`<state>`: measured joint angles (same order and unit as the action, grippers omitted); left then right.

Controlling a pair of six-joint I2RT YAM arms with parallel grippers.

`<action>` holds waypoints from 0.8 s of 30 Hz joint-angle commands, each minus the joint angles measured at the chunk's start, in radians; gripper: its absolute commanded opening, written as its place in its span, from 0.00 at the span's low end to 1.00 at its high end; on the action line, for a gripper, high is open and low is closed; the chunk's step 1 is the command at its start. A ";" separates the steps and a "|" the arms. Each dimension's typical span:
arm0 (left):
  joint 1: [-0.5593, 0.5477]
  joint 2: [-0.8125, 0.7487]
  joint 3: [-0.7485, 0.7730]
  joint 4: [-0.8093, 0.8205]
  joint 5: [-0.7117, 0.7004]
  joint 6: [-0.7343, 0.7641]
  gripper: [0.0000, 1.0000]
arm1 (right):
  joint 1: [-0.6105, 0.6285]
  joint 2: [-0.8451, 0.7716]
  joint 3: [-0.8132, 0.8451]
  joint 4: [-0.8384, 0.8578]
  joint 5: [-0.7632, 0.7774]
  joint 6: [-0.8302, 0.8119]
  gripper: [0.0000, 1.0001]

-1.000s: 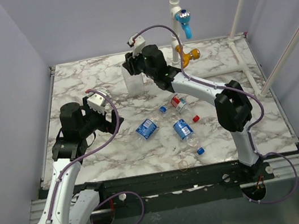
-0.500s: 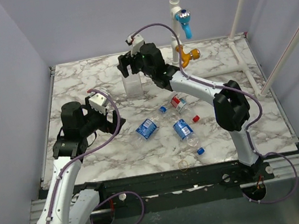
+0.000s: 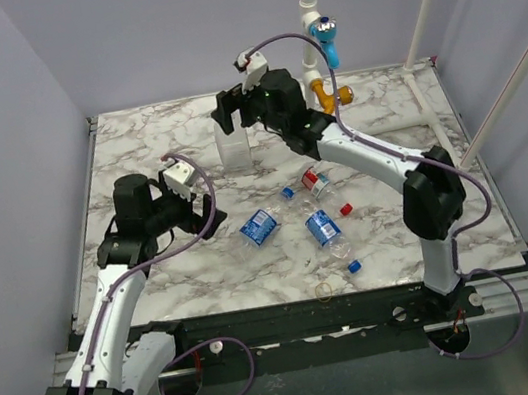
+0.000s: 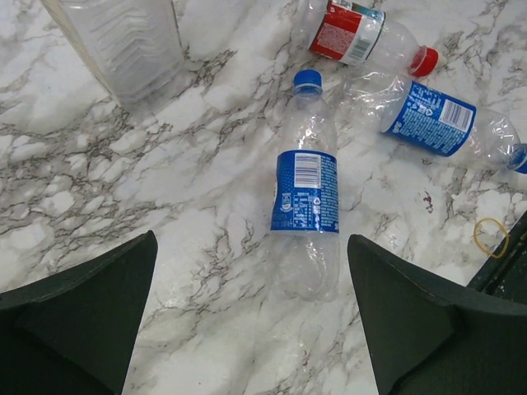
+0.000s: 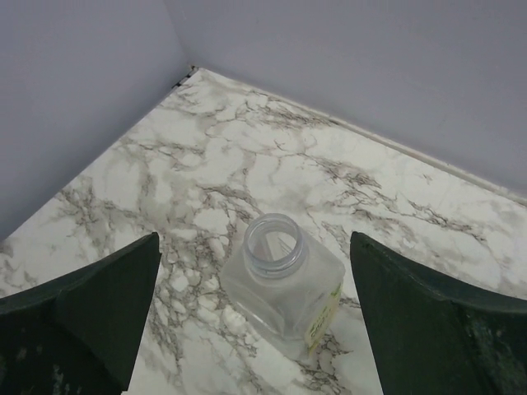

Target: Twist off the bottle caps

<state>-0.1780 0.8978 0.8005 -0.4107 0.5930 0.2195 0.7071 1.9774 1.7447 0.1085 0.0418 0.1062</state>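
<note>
Three bottles lie on the marble table. The nearest has a blue label [image 4: 306,202] [image 3: 259,227] and a blue cap [image 4: 307,79] on its neck. A red-label bottle [image 4: 350,31] [image 3: 316,184] wears a red cap [image 4: 424,60]. A second blue-label bottle [image 4: 428,119] [image 3: 324,230] ends in a blue cap [image 3: 354,266]. My left gripper [image 4: 251,329] [image 3: 203,211] is open, just left of the nearest bottle's base and holding nothing. My right gripper [image 5: 255,321] [image 3: 235,116] hangs open at the back of the table, away from the bottles.
A wider clear bottle [image 5: 284,284] [image 3: 233,147] stands upright with an open mouth directly under my right gripper. A yellowish rubber-band ring [image 3: 323,291] [image 4: 492,237] lies near the front edge. A white pipe with a blue tap [image 3: 323,35] stands at the back.
My right gripper has opened, let go of the wide clear bottle and lifted above it. My left arm has shifted slightly right, toward the bottles.
</note>
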 commanded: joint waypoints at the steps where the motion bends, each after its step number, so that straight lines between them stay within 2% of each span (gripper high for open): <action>1: -0.004 0.084 0.023 -0.014 0.087 -0.016 0.99 | 0.005 -0.142 -0.102 0.010 -0.082 0.060 1.00; 6: -0.060 0.214 0.036 0.000 0.076 -0.035 0.99 | 0.014 -0.278 -0.239 0.005 -0.151 0.101 1.00; 11: -0.151 0.346 0.053 0.087 0.001 -0.088 0.99 | 0.025 -0.462 -0.493 0.089 -0.265 0.134 1.00; 16: -0.255 0.471 0.079 0.176 -0.082 -0.099 0.99 | 0.035 -0.619 -0.693 0.108 -0.260 0.180 1.00; 24: -0.312 0.611 0.118 0.241 -0.216 -0.057 0.99 | 0.059 -0.745 -0.767 0.029 -0.320 0.159 1.00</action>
<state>-0.4732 1.4673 0.8871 -0.2310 0.4740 0.1387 0.7475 1.2724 0.9947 0.1661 -0.2058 0.2699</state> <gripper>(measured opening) 0.986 0.997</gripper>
